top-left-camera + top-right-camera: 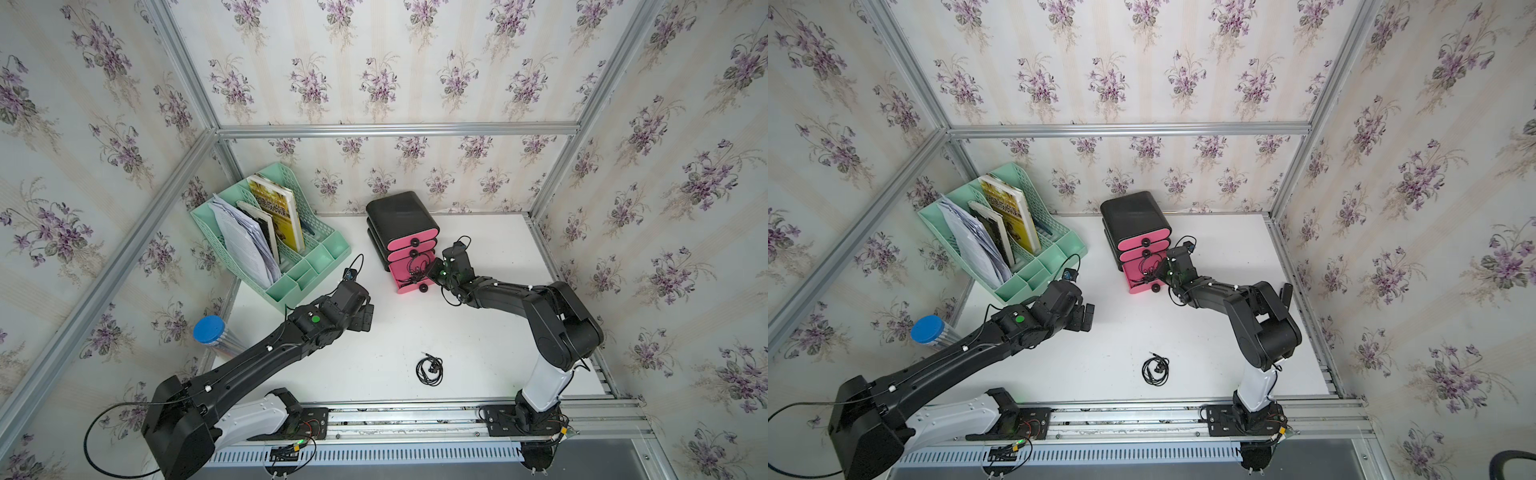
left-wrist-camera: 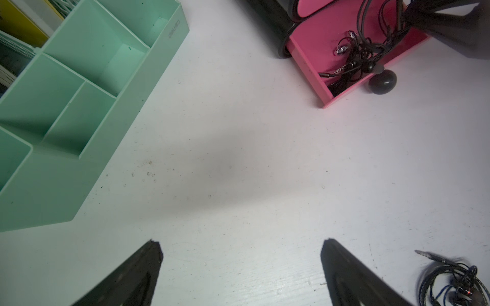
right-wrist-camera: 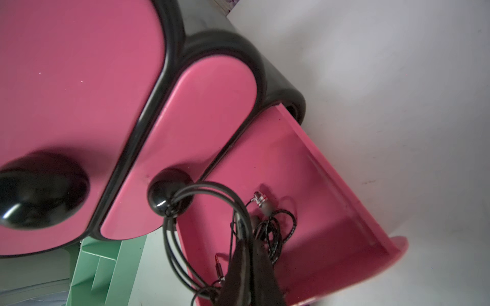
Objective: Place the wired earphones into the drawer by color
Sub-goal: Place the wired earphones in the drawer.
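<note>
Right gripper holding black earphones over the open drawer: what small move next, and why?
Probably draw back before releasing: the right gripper is shut on black earphones above the open drawer, but one loop seems hooked round the knob above.

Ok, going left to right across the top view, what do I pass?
Tube → organizer → drawers → right arm base. The loose earphones overlap the drawers' span, so they are left out of the order.

Above the pulled-out bottom drawer [image 3: 331,180], right gripper [image 3: 245,246] pinched a black earphone cable [image 3: 212,186] whose loop lay hooked round the middle drawer's knob [image 3: 163,194].
</note>
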Controlling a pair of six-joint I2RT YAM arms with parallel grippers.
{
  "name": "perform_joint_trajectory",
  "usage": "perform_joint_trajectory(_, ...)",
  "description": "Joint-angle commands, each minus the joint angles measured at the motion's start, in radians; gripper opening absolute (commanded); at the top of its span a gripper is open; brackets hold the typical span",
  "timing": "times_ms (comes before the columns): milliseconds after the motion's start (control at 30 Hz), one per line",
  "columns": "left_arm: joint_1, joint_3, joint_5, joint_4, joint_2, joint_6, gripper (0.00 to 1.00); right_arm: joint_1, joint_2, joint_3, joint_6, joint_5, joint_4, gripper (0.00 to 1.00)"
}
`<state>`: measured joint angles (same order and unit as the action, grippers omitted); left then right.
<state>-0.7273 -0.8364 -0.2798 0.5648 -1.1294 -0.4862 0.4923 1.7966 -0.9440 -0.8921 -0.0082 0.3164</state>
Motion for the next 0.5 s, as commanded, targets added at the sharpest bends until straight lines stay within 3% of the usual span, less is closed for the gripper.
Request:
perform_joint_trajectory(0, 0.001, 0.002, -0.006, 0.007, 0.007, -0.008, 0.99, 0.008, 0.016, -0.020, -0.025, 0.018, 0.007, 0.00)
perform_joint_trajectory(467, 0.000, 0.020, 0.001, -0.009, 0.010, -0.016, 0.99, 0.023, -0.037, 0.054, -0.044, 0.041, -0.004, 0.00)
